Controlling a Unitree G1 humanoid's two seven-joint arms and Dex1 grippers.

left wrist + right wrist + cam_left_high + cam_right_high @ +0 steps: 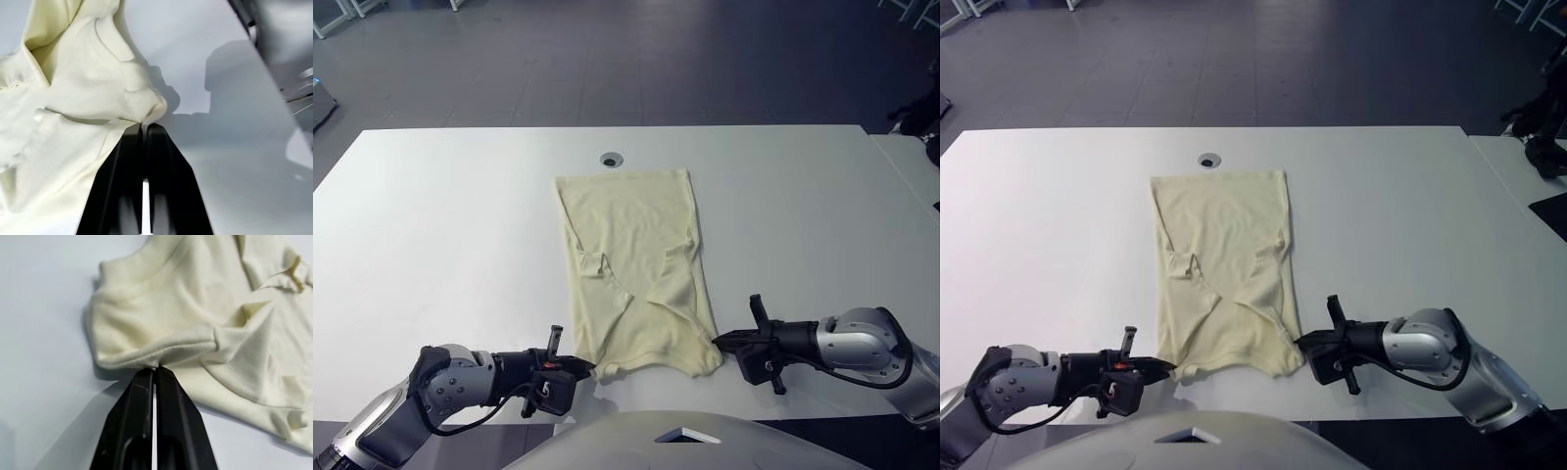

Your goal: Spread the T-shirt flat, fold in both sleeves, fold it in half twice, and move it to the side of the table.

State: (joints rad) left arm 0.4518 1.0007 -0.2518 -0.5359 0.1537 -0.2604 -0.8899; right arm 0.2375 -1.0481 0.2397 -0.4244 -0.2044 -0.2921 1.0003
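1. The T-shirt (pixel 631 264) lies on the white table (pixel 440 225), roughly in the middle from side to side; its near end is close to the robot's edge and its far end stops just short of a round grommet (pixel 611 160).
2. Done so far, judging from how it lies: the shirt is spread out, and both sleeves (pixel 599 266) are turned in over the body, making a narrow strip; some creases and a loose flap remain around the middle.
3. Left to do: both half-folds and the move to the side of the table; the cloth is at full length, so neither fold has been started.
4. Long axis: it runs straight away from the robot, near edge to far edge, with only a slight slant; the straight hem is at the far end, and the near end looks like the collar and shoulders, though the bunched cloth there makes that hard to confirm.
5. The left gripper (pixel 578 370) is closed, pinching the near left corner of the shirt; the wrist view shows its fingers pressed together with cloth caught at the tips.
6. The right gripper (pixel 721 342) is likewise closed on the near right corner, with a seamed edge nipped at its tips.
7. With both near corners held, the step in hand is probably the first half-fold, carrying the near end over to the far hem.
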